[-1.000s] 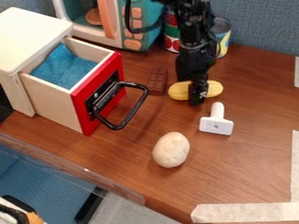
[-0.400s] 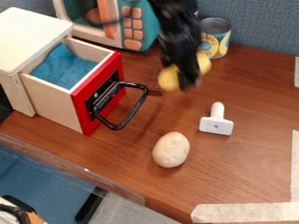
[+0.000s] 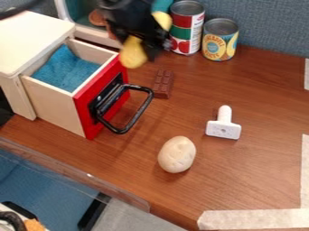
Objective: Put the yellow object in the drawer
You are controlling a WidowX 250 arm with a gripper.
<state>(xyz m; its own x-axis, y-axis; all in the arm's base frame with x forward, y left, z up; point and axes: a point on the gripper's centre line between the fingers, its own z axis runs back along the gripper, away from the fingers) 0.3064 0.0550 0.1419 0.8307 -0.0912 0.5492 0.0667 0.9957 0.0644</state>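
Note:
My black gripper (image 3: 147, 47) is high at the upper left of centre, shut on the yellow corn (image 3: 133, 53). Both are in the air, just right of the drawer's back right corner, and the corn is tilted, with one end toward the camera. The drawer (image 3: 54, 101) stands pulled out of its white cabinet (image 3: 31, 38). It has pale wooden sides, a red front and a black handle, and a blue lining (image 3: 66, 70) covers its inside. Part of the corn is hidden behind the gripper.
A toy microwave (image 3: 96, 34) stands behind the drawer. Two cans (image 3: 188, 31) (image 3: 219, 43) are at the back. A chocolate bar (image 3: 163, 84), a white T-shaped piece (image 3: 224, 127) and a pale egg-shaped object (image 3: 177, 154) lie right of the drawer handle.
The gripper has lifted the corn off the table and carried it up and left, toward the drawer. The chocolate bar and the cans are now uncovered. The drawer has not moved.

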